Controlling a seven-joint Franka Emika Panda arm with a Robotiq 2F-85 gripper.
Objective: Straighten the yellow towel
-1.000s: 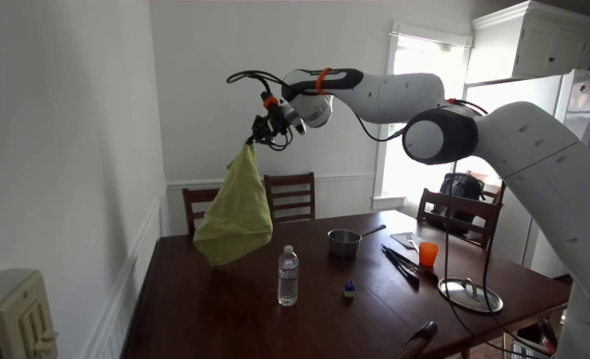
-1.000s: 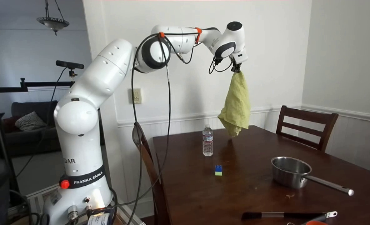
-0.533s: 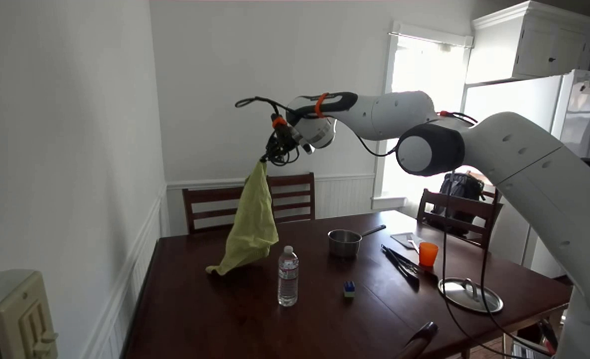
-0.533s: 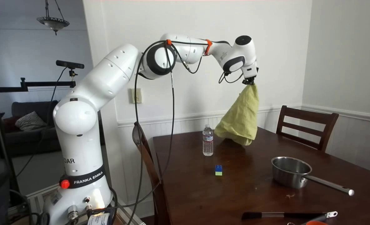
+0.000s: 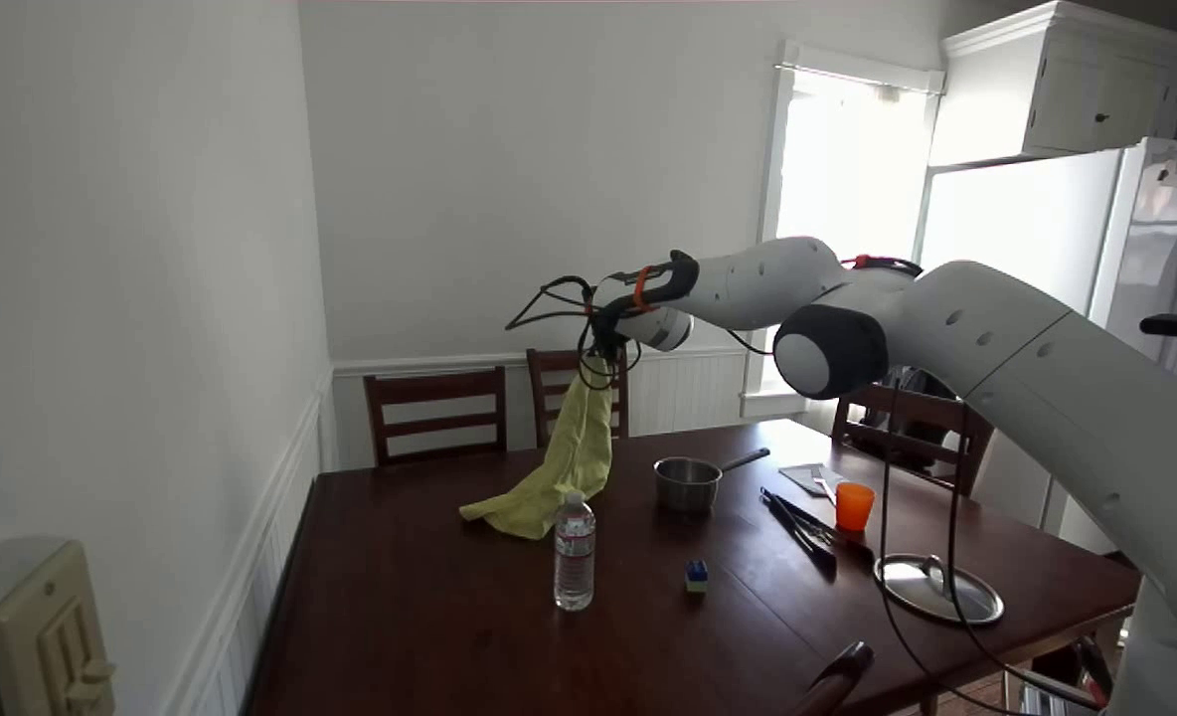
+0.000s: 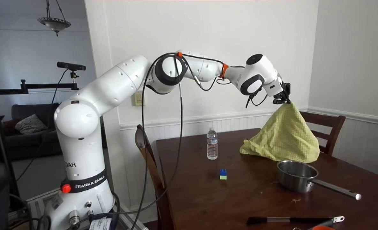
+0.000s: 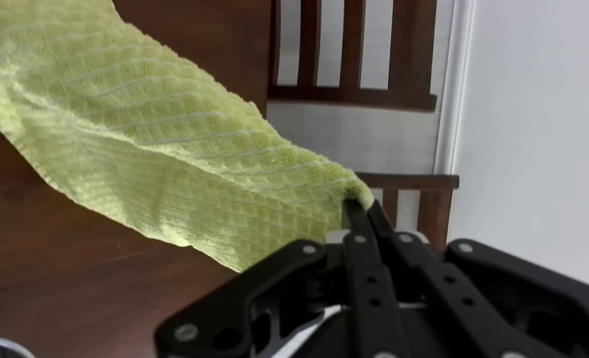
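Note:
The yellow-green waffle-weave towel hangs from my gripper in both exterior views. Its lower part rests on the dark wooden table. In an exterior view it flares into a tent shape, its bottom edge behind the saucepan. In the wrist view the towel runs from the fingertips to the upper left, with a lengthwise fold. My gripper is shut on one corner of the towel, above the table; it also shows in both exterior views. The towel's underside is hidden.
A steel saucepan stands close to the towel. A water bottle stands upright near the towel. A blue-green block, tongs, an orange cup and a lid lie farther off. Chairs line the far side.
My gripper has moved down and away from the robot base, carrying the towel towards the saucepan side. The towel's lower end, hanging free before, now lies on the table. The other objects have not moved.

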